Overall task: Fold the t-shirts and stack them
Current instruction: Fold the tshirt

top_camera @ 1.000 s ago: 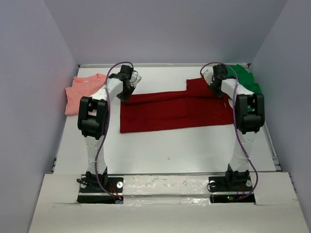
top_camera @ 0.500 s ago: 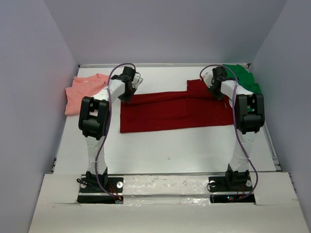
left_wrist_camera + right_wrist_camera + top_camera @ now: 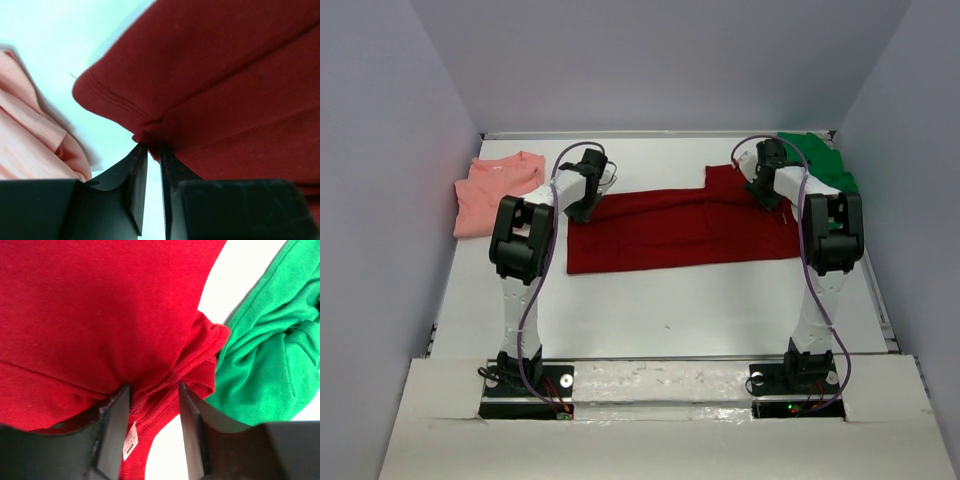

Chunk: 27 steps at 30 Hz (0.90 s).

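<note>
1. Top external: dark red t-shirt (image 3: 680, 228) lies as a long folded band across the counter (image 3: 660, 310). The salmon pink t-shirt (image 3: 492, 190) is off its left end and the green t-shirt (image 3: 820, 162) is bunched at its far right corner.
2. Left end effector (image 3: 152, 147) sits at the red shirt's far left corner, jaws narrowly apart, hem pucker at the tips.
3. Right end effector (image 3: 152, 390) sits at the far right corner, jaws partly apart around bunched red cloth. Cannot tell whether it grips.
4. Likely a release: open fully and lift straight up, so the fold isn't dragged.

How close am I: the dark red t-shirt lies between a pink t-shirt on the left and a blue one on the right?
Nearly: the right one is a green t-shirt, not blue; the top view shows it. The dark red t-shirt and pink t-shirt lie as said.
</note>
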Available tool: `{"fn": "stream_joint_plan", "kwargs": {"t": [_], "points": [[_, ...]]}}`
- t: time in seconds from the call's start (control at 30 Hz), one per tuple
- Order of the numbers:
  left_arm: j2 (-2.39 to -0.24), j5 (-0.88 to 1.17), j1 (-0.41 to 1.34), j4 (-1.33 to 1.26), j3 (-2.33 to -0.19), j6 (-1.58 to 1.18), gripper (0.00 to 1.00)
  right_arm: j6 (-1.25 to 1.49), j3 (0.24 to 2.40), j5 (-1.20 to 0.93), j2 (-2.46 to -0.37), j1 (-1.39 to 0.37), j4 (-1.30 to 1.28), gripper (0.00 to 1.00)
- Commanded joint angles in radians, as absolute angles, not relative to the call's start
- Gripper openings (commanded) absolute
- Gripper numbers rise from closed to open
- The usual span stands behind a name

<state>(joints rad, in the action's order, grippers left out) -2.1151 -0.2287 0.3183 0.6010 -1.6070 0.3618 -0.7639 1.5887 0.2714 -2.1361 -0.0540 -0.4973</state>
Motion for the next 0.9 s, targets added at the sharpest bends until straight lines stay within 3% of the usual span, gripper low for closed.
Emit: {"fn": "stream_joint_plan", "kwargs": {"t": [0.0, 0.2, 0.57, 0.87], "points": [[-2.129, -0.294, 0.333, 0.655, -1.594, 0.377, 0.30, -0.761, 1.598, 0.284, -2.141, -0.054, -0.525, 0.53], [-2.146, -0.331, 0.334, 0.719, -1.618, 0.373, 0.59, -0.756, 1.626, 0.285, -2.108, -0.054, -0.537, 0.64], [-1.959, -0.462, 0.336, 0.811, -1.648, 0.365, 0.69, -0.749, 1.697, 0.262, -1.948, -0.054, -0.609, 0.72], [-1.801, -0.621, 0.336, 0.741, -1.585, 0.350, 0.88, -0.762, 1.739, 0.192, -1.876, -0.054, -0.624, 0.72]]}}
